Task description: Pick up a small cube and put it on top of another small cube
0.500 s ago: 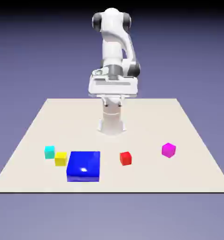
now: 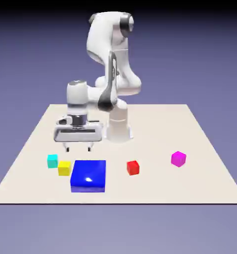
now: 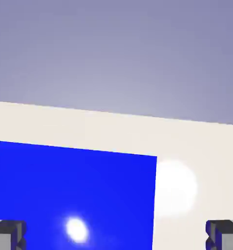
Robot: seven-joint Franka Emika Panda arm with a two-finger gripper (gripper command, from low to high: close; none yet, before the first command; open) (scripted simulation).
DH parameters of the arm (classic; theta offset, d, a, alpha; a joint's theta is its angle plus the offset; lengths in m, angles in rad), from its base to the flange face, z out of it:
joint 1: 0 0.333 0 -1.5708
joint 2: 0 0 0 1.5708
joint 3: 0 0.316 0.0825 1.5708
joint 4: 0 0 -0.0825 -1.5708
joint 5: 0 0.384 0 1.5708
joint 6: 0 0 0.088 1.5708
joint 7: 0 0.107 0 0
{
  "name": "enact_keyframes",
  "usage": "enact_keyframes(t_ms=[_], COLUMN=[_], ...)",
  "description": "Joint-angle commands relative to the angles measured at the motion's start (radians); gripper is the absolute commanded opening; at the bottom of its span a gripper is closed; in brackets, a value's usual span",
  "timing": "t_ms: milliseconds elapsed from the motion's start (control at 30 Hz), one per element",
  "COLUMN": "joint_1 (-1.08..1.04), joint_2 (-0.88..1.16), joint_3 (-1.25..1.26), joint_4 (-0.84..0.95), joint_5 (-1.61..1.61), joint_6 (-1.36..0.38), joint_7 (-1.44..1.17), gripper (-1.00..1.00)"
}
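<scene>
A: In the exterior view, where does the arm stand?

B: The gripper (image 2: 78, 147) hangs above the table (image 2: 199, 149), fingers spread apart with nothing between them. It sits over bare tabletop just behind the flat blue block (image 2: 88, 175), toward the exterior view's left.

A: And the small cyan cube (image 2: 52, 160)?

B: It rests on the table near the exterior view's left edge, lower and to the left of the gripper, apart from it. The small yellow cube (image 2: 64, 167) sits just beside it, corner close to corner; whether they touch cannot be told. The yellow one in turn lies just beside the blue block's left side.

A: Other pieces?

B: A red cube (image 2: 133, 167) lies to the right of the blue block, with a gap, and a magenta cube (image 2: 178, 158) stands well apart, further right. Nothing is stacked on anything, and nothing serves as a container.

A: The hand view?

B: The blue block (image 3: 74, 195) fills the lower left, glossy, with a white highlight on it. Pale table (image 3: 196, 146) shows beyond and to the right, with a soft bright patch beside the block. The two grey fingertips (image 3: 8, 234) sit at the bottom corners, far apart, gripping nothing. The cyan cube does not show here
</scene>
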Motion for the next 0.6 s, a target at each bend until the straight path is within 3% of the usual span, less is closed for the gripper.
enact_keyframes(t_ms=[0, 300, 567], joint_1=[-0.002, 0.046, -0.175], joint_2=[0.036, 0.336, 0.511], joint_3=[-0.036, -0.332, -0.078], joint_4=[0.012, 0.111, 0.136], joint_5=[0.008, 0.073, 0.263], joint_6=[-0.018, -0.167, -0.013], joint_7=[-0.04, -0.375, -0.504], gripper=[0.0, 0.0, 0.0])
